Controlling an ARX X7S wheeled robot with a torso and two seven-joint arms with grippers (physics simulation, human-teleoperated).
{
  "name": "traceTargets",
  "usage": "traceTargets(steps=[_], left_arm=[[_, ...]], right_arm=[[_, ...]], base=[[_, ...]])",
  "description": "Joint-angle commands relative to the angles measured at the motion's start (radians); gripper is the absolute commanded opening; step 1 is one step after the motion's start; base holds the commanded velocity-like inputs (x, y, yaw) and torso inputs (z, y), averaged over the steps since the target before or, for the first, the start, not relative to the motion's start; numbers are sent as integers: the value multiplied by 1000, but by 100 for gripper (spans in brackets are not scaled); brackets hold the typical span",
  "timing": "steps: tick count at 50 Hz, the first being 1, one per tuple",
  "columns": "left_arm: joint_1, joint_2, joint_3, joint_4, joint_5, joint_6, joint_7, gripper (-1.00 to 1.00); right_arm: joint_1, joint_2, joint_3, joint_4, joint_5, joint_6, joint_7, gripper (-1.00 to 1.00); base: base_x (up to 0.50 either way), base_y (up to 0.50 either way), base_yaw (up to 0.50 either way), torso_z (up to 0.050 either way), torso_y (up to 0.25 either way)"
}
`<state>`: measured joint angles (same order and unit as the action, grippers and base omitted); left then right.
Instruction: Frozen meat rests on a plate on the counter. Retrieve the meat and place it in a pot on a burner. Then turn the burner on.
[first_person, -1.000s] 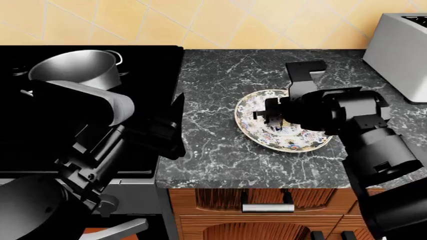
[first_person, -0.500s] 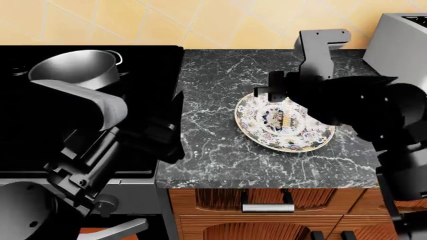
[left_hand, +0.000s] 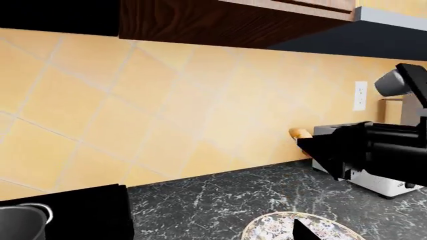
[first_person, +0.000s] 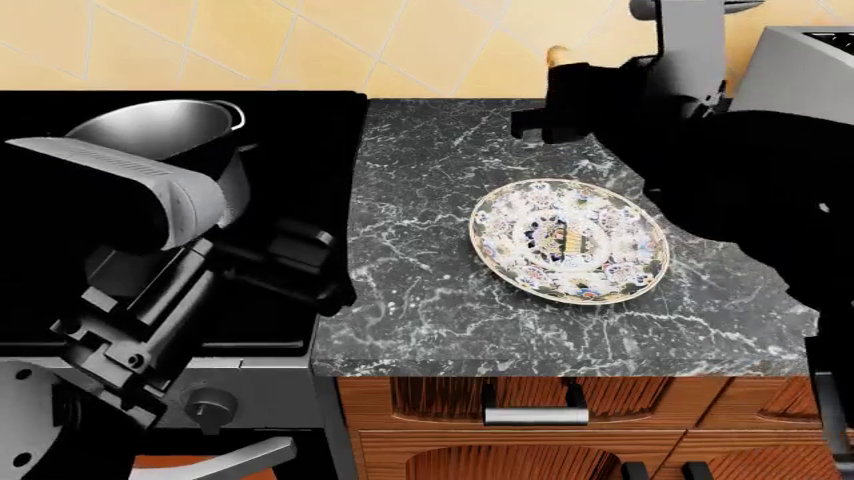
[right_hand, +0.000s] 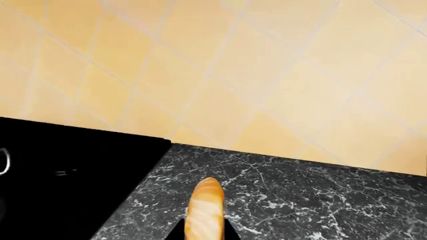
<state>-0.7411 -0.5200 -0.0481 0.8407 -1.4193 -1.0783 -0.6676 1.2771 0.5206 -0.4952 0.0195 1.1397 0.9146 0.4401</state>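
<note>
The frozen meat was held clenched in the right tool, raised well above the bench w/ its orange-tan end forward (prob. to clear the pot rim). The plate lay bare. The left tool's state could not be told.

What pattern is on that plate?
Blue and multicoloured florals on white; the plate shows best in the head view.

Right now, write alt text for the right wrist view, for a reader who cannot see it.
The frozen meat, orange-tan at its tip, sticks out from the right gripper above the dark veined counter. The black stove top lies beside the counter, and yellow wall tiles fill the background.
</note>
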Motion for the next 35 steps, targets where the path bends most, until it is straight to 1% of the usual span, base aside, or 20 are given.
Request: traceTargets(steps=[1,9,35], left_arm=[[-25,-18,-10,-4,-22,4,-22,100],[-24,-24,-15,-6,-23,13,-23,100],[-30,-49,-45,7,-60,46,-37,100]], right_arm=[[2,24,17,-80,-5,-30,-26,-100],[13,25,7,-92,-7,-29,-44,-100],[29,25,-4,-94,-1,-18,-50,-100]], base=[[0,0,0,0,0],[0,0,0,0,0],[0,500,0,0,0]])
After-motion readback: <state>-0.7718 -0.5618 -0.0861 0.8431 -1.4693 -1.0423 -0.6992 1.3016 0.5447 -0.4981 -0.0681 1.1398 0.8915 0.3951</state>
